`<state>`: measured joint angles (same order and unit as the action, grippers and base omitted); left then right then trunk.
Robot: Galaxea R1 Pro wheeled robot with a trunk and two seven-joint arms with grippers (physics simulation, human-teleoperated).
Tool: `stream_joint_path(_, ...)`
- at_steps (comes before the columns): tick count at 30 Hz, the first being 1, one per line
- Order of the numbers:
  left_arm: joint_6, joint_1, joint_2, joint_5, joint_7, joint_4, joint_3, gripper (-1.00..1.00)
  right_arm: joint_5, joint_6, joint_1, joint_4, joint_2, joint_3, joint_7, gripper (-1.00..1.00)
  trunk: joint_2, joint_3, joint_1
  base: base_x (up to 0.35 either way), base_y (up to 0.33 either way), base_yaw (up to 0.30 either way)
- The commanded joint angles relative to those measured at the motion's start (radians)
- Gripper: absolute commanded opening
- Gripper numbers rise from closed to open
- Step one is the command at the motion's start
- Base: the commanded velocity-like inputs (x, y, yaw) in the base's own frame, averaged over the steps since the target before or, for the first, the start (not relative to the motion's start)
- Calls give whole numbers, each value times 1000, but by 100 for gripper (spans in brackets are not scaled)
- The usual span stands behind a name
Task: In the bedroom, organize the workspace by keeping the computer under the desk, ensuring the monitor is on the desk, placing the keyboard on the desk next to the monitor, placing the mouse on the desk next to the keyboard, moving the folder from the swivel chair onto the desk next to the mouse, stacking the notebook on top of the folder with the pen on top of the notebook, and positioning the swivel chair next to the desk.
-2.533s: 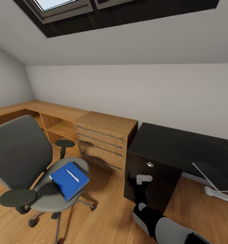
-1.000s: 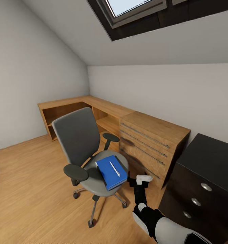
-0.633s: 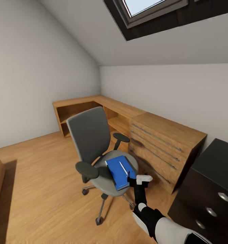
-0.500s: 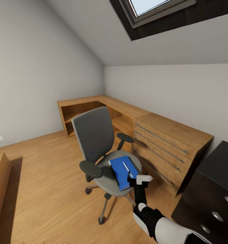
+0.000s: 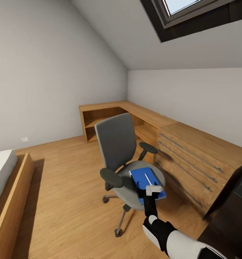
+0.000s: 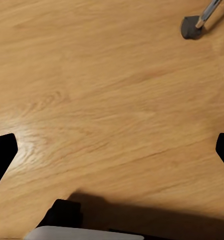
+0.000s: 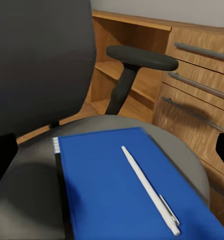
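- The gray chair (image 5: 126, 162) stands on the wood floor (image 5: 63, 187), near the wooden drawers (image 5: 196, 162).
- A blue notebook (image 5: 147, 181) lies flat on the seat.
- A white pen (image 5: 148, 178) lies on top of the notebook.
- The right gripper (image 5: 147, 190) is held just in front of the chair, fingers spread wide, holding nothing.
- The left gripper (image 6: 112, 155) is also spread wide, above bare floor.

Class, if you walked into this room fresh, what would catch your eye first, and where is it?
The grey swivel chair stands mid-floor before the wooden corner desk. On its seat lies a bright blue notebook with a white pen resting on top. The right gripper hovers just above that stack.
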<state>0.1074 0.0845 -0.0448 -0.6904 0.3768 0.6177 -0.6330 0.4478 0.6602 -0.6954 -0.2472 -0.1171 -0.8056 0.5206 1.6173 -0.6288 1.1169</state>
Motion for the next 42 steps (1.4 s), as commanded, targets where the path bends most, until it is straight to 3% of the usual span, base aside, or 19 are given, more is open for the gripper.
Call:
stream_joint_path(1, 6, 1, -1, -11, 7, 1, -8, 100, 5, 2, -1, 0, 2, -9, 4, 100, 0, -1, 0, 0, 0, 272)
stream_joint_path(8, 6, 1, -1, -11, 8, 1, -7, 100, 4, 78, -1, 4, 7, -9, -2, 100, 0, -1, 0, 0, 0, 87)
stream_joint_path(22, 6, 1, -1, -11, 8, 1, -7, 100, 1, 89, -2, 5, 3, -13, -2, 100, 0, -1, 0, 0, 0, 1)
stream_joint_path(23, 7, 1, -1, -11, 8, 1, -6, 100, -54, 86, -2, 6, 7, -21, -3, 100, 0, -1, 0, 0, 0, 0)
stream_joint_path(26, 8, 1, -2, -11, 8, 1, -6, 100, -57, 70, -2, 6, 8, -18, -6, 100, 0, -1, 0, 0, 0, 0)
stream_joint_path(27, 8, 1, -3, -11, 8, 1, -5, 100, -9, -143, -4, -6, 47, 8, -171, 100, 0, -1, 0, 0, 0, 0)
stream_joint_path(31, 8, 1, -3, -11, 8, 1, -5, 100, 60, -322, -28, -7, 68, 43, -278, 100, 0, -1, 0, 0, 0, 0)
stream_joint_path(34, 8, 1, -2, -10, 8, 1, -5, 100, 89, -427, -61, -7, 110, 55, -319, 100, 0, -1, 0, 0, 0, 0)
stream_joint_path(37, 8, 1, -1, -9, 8, 1, -5, 100, 113, -472, -78, -7, 144, 65, -367, 100, 0, -1, 0, 0, 0, 0)
stream_joint_path(42, 8, 1, -1, -7, 8, 1, -5, 100, 128, -533, -96, -1, 164, 70, -428, 100, 0, -1, 0, 1, 0, 0)
